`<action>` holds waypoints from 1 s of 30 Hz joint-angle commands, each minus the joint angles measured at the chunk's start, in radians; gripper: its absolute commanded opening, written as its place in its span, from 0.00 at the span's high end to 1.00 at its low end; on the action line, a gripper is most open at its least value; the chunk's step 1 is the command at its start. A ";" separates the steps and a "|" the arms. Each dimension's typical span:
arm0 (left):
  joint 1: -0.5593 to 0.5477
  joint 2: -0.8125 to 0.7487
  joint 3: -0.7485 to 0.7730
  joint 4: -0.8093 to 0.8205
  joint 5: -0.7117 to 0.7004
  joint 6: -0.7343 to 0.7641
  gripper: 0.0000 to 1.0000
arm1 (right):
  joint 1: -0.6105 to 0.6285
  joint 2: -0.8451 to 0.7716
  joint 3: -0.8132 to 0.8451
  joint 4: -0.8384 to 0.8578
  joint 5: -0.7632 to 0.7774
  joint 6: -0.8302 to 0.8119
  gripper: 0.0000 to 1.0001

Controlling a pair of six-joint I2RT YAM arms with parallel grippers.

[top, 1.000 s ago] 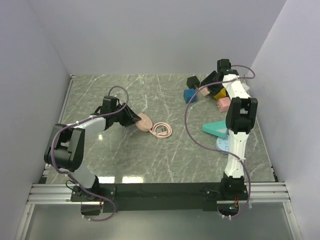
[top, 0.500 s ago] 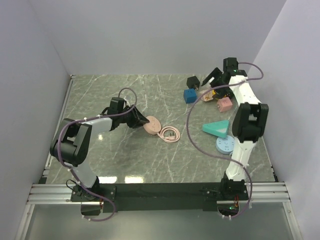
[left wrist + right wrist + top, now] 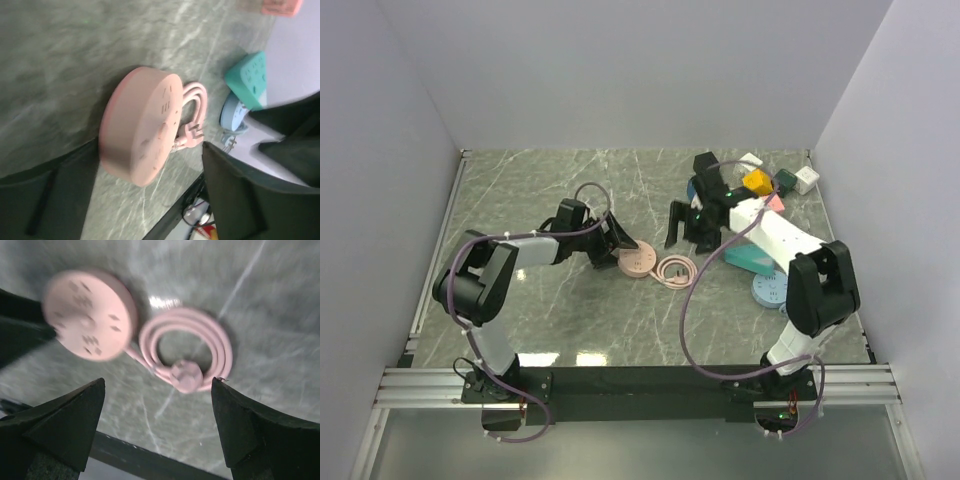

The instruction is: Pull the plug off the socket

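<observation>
A round pink socket lies flat on the marble table. Its pink cord is coiled just to its right, and the plug rests on the near side of that coil, outside the socket's holes. My left gripper reaches in from the left and stands open. The socket sits between its fingers, with the plug beyond it. My right gripper hovers above the coil, open and holding nothing, with the socket off to one side.
Beside the right arm lie a teal triangular socket and a blue round one. Yellow, dark green and white cubes stand at the back right corner. Walls close in three sides.
The left gripper has slid the socket and coil to the right, then opened. The right arm has swung from the cubes at the back right over to the coil and opened.
</observation>
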 commanded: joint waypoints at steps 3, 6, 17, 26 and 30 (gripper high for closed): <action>0.004 -0.108 -0.023 -0.115 -0.123 0.016 0.03 | 0.094 -0.042 -0.100 0.021 0.051 0.050 0.08; 0.004 -0.174 -0.025 -0.236 -0.236 0.000 0.01 | 0.167 -0.022 -0.082 0.046 0.077 0.024 0.08; 0.028 -0.531 -0.109 -0.389 -0.494 -0.044 0.01 | 0.293 0.102 0.052 -0.005 0.173 -0.132 0.17; 0.172 -0.663 -0.204 -0.382 -0.402 -0.015 0.01 | 0.298 0.236 0.018 0.065 0.189 -0.330 0.28; 0.228 -0.714 -0.221 -0.401 -0.402 0.013 0.01 | 0.315 0.239 -0.019 0.104 0.120 -0.330 0.34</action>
